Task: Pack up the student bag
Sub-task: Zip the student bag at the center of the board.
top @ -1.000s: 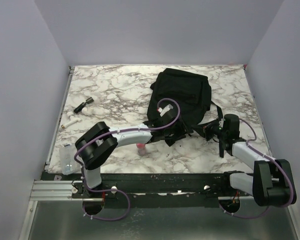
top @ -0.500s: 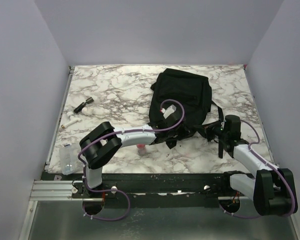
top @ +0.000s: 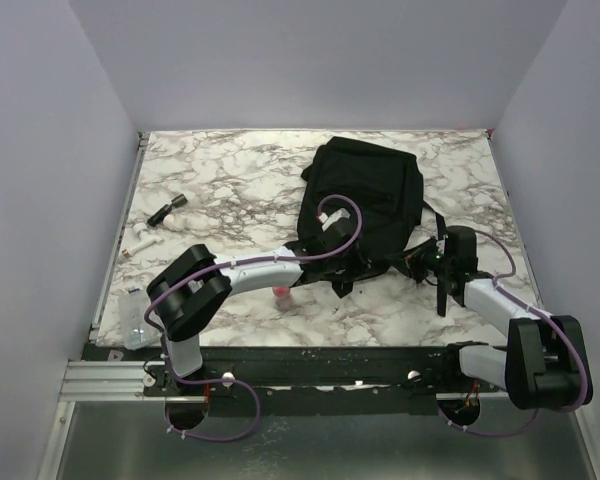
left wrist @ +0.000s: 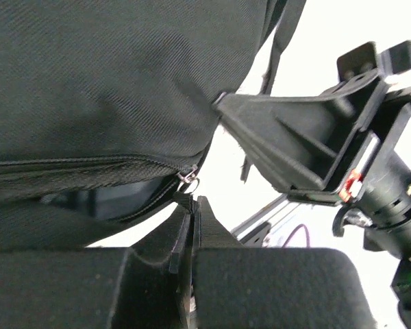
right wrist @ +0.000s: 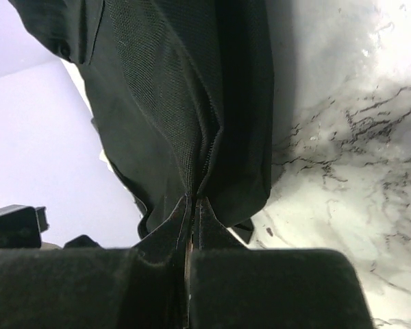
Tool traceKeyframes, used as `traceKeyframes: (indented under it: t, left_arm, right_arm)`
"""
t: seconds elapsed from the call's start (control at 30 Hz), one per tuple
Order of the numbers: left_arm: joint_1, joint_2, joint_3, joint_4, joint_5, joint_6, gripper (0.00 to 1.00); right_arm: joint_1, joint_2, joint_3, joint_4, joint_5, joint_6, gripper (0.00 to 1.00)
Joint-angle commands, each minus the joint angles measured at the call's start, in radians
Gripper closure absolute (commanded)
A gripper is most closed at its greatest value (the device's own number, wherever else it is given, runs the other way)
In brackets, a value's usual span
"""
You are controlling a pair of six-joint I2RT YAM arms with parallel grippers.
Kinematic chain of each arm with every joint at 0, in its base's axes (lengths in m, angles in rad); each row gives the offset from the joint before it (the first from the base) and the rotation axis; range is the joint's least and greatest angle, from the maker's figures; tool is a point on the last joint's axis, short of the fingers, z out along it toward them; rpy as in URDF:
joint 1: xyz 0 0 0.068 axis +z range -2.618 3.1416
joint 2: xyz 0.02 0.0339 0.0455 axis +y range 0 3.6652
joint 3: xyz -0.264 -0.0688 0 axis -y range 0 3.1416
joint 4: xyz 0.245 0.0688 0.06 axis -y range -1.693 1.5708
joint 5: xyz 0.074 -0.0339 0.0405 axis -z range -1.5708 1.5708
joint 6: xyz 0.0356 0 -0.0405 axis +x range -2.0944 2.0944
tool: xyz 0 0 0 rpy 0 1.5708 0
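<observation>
The student bag (top: 365,195), a black fabric backpack, lies on the marble table right of centre, with its straps trailing toward the right arm. In the left wrist view its zip (left wrist: 89,168) runs across and gapes a little, dark inside. My left gripper (left wrist: 192,203) is shut on the black zip pull tab just below the metal slider ring (left wrist: 190,179), at the bag's near edge (top: 360,264). My right gripper (right wrist: 193,200) is shut on the bag's fabric at a zip seam, on the bag's near right corner (top: 413,262). Its fingers (left wrist: 308,147) also show in the left wrist view.
A small pink object (top: 282,296) sits on the table under the left arm. At the far left lie a black marker-like item (top: 165,212), a white piece (top: 140,240) and a clear plastic box (top: 135,318). Grey walls close in the table.
My left gripper has gone from open to shut at the bag's near edge. The left forearm shifted slightly. The right gripper has stayed shut on the fabric.
</observation>
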Motion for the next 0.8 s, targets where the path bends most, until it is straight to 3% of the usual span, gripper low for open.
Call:
traceKeyframes:
  t: [0.0,0.13,0.27,0.5,0.53,0.6,0.63,0.7,0.77]
  left_arm:
    - [0.031,-0.045,0.052,-0.248,0.108,0.162,1.00]
    - [0.054,-0.094,0.001,-0.307,0.052,0.309,1.00]
    - [0.111,-0.071,0.027,-0.374,0.087,0.441,1.00]
    - [0.119,0.002,0.146,-0.365,0.376,0.537,1.00]
    - [0.112,0.007,0.155,-0.336,0.419,0.524,1.00]
    - [0.098,0.027,0.184,-0.278,0.515,0.483,1.00]
    - [0.093,0.036,0.199,-0.252,0.548,0.463,1.00]
    - [0.078,0.055,0.233,-0.227,0.577,0.442,1.00]
    - [0.063,0.085,0.269,-0.214,0.603,0.429,1.00]
  right_arm:
    - [-0.034,0.045,0.048,-0.049,0.008,-0.166,1.00]
    - [-0.119,0.082,0.085,-0.090,-0.044,-0.261,1.00]
    - [-0.143,0.089,0.168,-0.187,-0.002,-0.423,1.00]
    - [-0.141,0.161,0.338,-0.382,0.154,-0.666,0.99]
    - [-0.138,0.143,0.326,-0.377,0.156,-0.657,0.94]
    - [-0.122,0.100,0.308,-0.405,0.116,-0.635,0.67]
    - [-0.119,0.083,0.298,-0.423,0.075,-0.617,0.59]
    - [-0.112,0.030,0.262,-0.441,-0.006,-0.550,0.46]
    - [-0.112,-0.029,0.197,-0.396,-0.080,-0.421,0.40]
